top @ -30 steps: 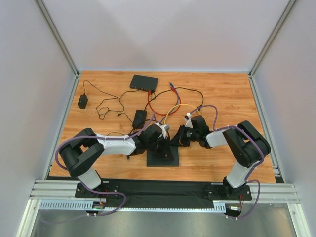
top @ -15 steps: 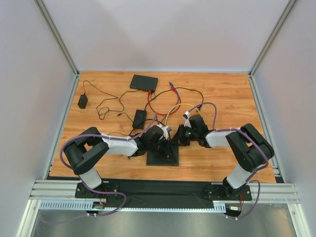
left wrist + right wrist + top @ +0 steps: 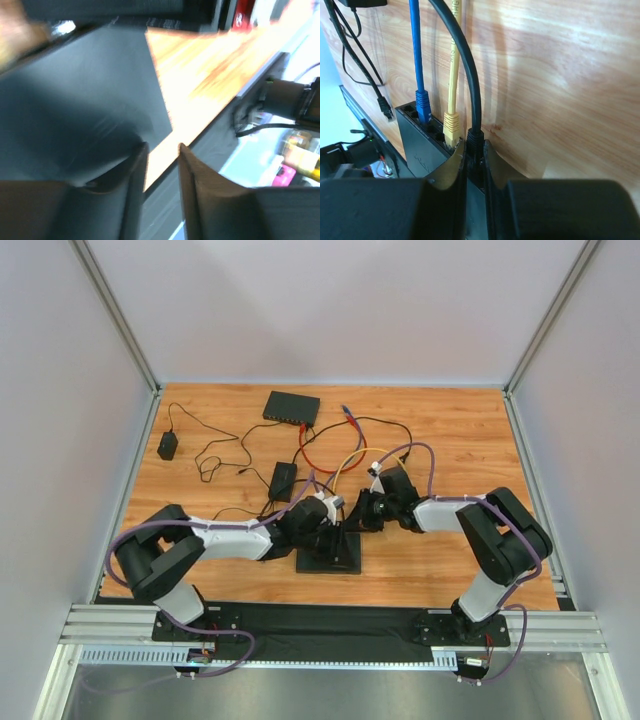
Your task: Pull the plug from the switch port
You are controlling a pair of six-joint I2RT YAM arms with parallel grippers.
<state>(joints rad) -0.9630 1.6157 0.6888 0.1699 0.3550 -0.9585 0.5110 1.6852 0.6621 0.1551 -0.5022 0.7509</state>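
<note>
Clamping the black plug (image 3: 474, 136), one of three, is the right hand (image 3: 474, 148); left hand (image 3: 161, 147) seemingly apart.

Left arm (image 3: 235, 535) and right arm (image 3: 450, 512): stretched low toward the middle, elbows out to the sides, wrists close together. Left gripper (image 3: 161, 150): fingers parted, narrow gap. Right gripper (image 3: 474, 150): fingers clamped either side of black plug (image 3: 474, 136).
</note>
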